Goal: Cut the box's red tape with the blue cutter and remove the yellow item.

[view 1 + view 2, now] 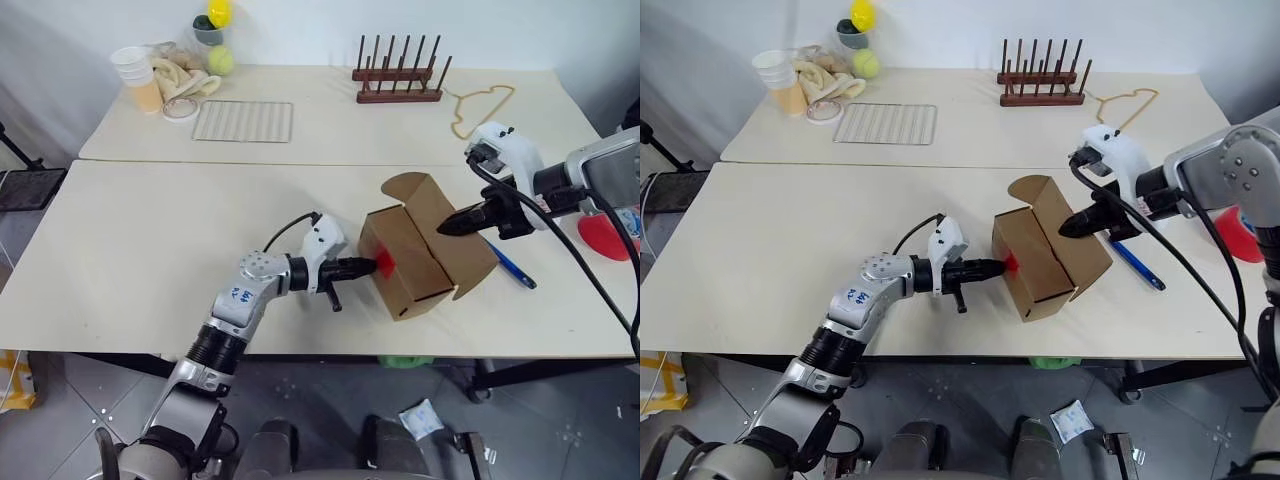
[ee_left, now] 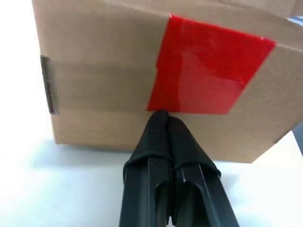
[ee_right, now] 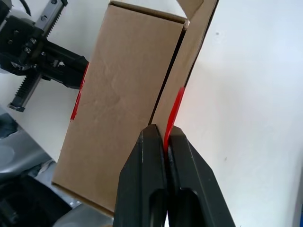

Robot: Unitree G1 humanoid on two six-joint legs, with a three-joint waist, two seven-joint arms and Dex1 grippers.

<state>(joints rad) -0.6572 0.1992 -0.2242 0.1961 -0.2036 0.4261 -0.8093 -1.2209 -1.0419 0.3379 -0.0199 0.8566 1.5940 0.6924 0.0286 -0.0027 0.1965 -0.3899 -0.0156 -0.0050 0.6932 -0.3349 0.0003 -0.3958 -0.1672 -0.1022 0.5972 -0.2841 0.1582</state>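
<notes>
- From the head cameras, we see the box [image 1: 420, 255] near the table's [image 1: 150, 250] front edge, one flap raised. Our left gripper [image 1: 372, 265], fingers together and holding nothing, presses the red tape [image 1: 385, 264] on its left face. The blue cutter [image 1: 515, 268] lies just right of the box; open tabletop spreads to the left.
- In the left wrist view, the closed tips meet the tape's lower edge.
- In the right wrist view, our right gripper [image 3: 165, 142] pinches the raised flap's edge, which carries a strip of red tape.
</notes>
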